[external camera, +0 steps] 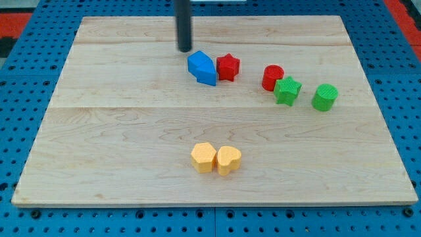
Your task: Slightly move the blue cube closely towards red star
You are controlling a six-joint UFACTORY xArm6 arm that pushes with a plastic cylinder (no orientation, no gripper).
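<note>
My tip [185, 49], the tool, is a plain rod with nothing to open or clamp, set just above and left of the blue cube [202, 68].

The desk [99, 131] lies bare across its left half and bottom edge. The rod's upper part is cut off at the view's top. The blue cube, an irregular faceted block, sits just short of the red star [227, 66] on its right, near the desk's top edge.
</note>
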